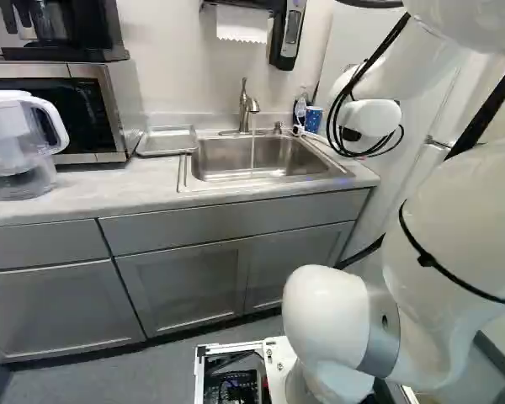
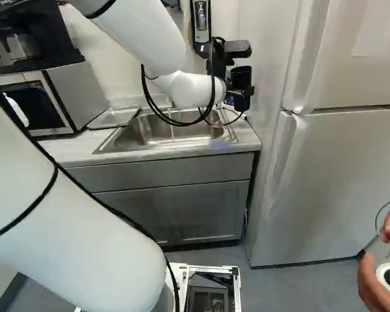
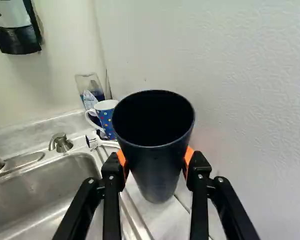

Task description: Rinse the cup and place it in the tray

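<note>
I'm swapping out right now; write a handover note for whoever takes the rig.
Hand: shut on the black cup, mouth up, near the wall beside the sink.
Tray: on the counter across the sink, by the microwave.
Done: cup grasped. Whether it's been rinsed, the views don't show.
Left: rinse at the faucet if needed, then place in tray.

The cup (image 3: 155, 172) is dark, nearly black, with a round mouth and the body becoming narrower to the bottom. I see it upright, opening up, held from two sides in the gripper (image 2: 242, 91), in the air near the end of the sink (image 1: 261, 158). The tray (image 1: 165, 141) is shallow, rectangular and greyish, with a raised rim. It lies flat on the counter (image 1: 109, 187), just beside the sink's opposite end.
</note>
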You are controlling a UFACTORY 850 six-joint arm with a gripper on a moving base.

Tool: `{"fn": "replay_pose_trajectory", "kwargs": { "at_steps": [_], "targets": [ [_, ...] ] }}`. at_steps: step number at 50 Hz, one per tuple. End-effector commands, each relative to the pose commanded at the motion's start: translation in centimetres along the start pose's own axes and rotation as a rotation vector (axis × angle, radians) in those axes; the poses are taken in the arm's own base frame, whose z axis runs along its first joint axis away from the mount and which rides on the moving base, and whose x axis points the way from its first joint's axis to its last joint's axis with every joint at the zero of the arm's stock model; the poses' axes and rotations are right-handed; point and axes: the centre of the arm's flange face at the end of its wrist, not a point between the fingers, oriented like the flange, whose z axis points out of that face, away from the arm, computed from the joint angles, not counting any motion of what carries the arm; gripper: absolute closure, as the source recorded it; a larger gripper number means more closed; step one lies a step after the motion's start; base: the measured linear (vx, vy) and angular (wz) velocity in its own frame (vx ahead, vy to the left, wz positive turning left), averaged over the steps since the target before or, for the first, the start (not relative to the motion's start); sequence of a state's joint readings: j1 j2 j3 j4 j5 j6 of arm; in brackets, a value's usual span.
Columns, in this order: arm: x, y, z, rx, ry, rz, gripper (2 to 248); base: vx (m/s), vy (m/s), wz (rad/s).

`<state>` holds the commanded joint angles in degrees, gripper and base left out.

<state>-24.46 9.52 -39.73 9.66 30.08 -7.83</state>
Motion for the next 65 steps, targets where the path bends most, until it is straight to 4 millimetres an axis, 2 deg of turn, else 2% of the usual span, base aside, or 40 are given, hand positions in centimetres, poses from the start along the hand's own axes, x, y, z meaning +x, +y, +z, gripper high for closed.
{"fn": "replay_pose_trajectory", "kwargs": {
  "at_steps": [17,48,65],
  "targets": [
    [0.2,-2.3,0.7,0.049,-0.002,-0.010,127,0.000,0.000,0.000],
    [0.0,-6.9,-0.3,0.150,-0.006,-0.030,127,0.000,0.000,0.000],
    [-1.4,-9.7,0.2,0.207,-0.039,-0.047,127,0.000,0.000,0.000]
  ]
}}
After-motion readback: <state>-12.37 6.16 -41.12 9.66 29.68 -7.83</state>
